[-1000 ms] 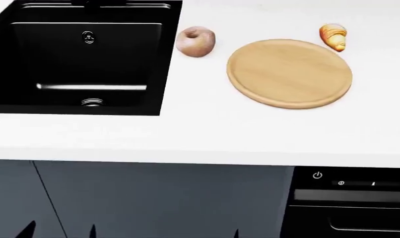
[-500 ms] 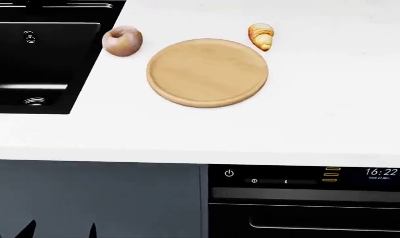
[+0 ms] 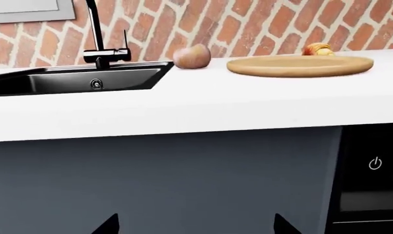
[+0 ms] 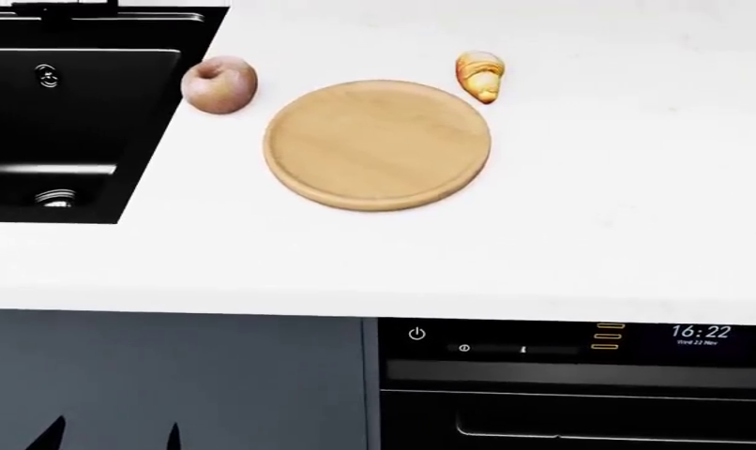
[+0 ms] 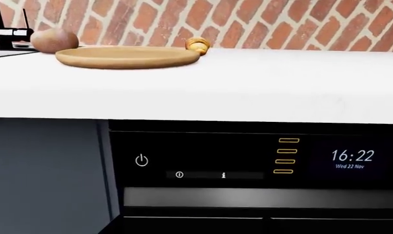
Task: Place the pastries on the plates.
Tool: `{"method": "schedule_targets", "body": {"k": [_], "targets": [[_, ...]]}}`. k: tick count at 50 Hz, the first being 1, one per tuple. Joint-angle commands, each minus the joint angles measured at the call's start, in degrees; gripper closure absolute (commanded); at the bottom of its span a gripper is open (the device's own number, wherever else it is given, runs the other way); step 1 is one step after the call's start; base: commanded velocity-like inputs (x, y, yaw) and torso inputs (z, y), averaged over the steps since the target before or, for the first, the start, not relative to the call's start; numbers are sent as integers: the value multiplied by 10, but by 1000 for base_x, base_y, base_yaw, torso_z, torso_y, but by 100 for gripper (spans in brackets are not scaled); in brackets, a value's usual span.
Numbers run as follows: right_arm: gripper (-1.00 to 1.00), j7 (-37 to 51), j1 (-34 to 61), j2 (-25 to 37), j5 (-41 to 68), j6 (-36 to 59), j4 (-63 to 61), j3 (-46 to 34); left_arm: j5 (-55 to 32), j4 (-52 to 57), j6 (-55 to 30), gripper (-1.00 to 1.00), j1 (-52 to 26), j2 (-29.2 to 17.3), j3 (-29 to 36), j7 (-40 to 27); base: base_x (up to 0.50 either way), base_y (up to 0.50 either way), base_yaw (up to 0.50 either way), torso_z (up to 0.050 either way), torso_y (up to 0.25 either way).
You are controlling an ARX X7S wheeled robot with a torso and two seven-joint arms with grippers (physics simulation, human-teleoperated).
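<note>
One golden croissant (image 4: 479,75) lies on the white counter just behind the far right rim of the tan wooden plate (image 4: 378,145). Both also show in the left wrist view, the croissant (image 3: 317,49) behind the plate (image 3: 301,66), and in the right wrist view, croissant (image 5: 198,45) and plate (image 5: 127,57). The white plate and any other pastry are out of view. My left gripper (image 3: 196,226) is open and empty, low in front of the cabinet; its tips show in the head view (image 4: 113,436). My right gripper (image 5: 196,228) is low before the oven; its fingertips (image 5: 108,228) stand wide.
An apple (image 4: 219,85) sits left of the wooden plate, beside the black sink (image 4: 52,141) with its tap (image 3: 95,34). A brick wall backs the counter. Below the counter's front edge (image 4: 378,305) are a grey cabinet (image 4: 165,375) and a black oven (image 4: 579,384).
The head view has shifted right, so the plate, croissant, apple and sink sit further left in it, and more of the oven shows. Nothing on the counter has moved.
</note>
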Motion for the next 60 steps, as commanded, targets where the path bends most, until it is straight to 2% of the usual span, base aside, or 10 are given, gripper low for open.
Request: {"method": "schedule_targets", "body": {"k": [1, 30, 33, 37, 39, 41, 46, 52, 57, 60], "targets": [[-100, 9, 1, 4, 8, 8, -1, -5, -3, -3, 14, -100, 0, -6, 11, -3, 0, 0, 0, 50, 0], [-100, 26, 3, 17, 9, -1, -4, -25, -22, 1, 11, -100, 1, -19, 29, -4, 0, 0, 0, 50, 0], [-100, 22, -1, 17, 44, 23, -54, -13, -70, 125, -109, -100, 10, -27, 26, -3, 0, 0, 0, 14, 0], [-100, 50, 18, 44, 56, 179, -218, 0, -123, 256, -257, -100, -28, -44, 10, -19, 0, 0, 0, 0, 0], [-100, 50, 44, 55, 69, 234, -254, 4, -140, 285, -295, -100, -54, -55, 2, -20, 0, 0, 0, 0, 0], [-100, 41, 70, 70, 81, 270, -280, 8, -167, 294, -333, -100, -82, -60, -14, -18, 0, 0, 0, 0, 0], [-100, 35, 190, 126, 137, 470, -368, 53, -214, 330, -456, -100, -179, -86, -31, -30, 0, 0, 0, 0, 0], [-100, -5, 325, 147, 216, 597, -327, 92, -260, 267, -533, -100, -275, -96, -51, -8, 0, 0, 0, 0, 0], [-100, -21, 323, 177, 209, 602, -310, 74, -261, 240, -538, -100, -296, -107, -59, -2, 109, 0, 0, 0, 0], [-100, -23, 325, 164, 207, 578, -274, 82, -272, 225, -553, -100, -313, -104, -69, -4, 340, 0, 0, 0, 0]]}}
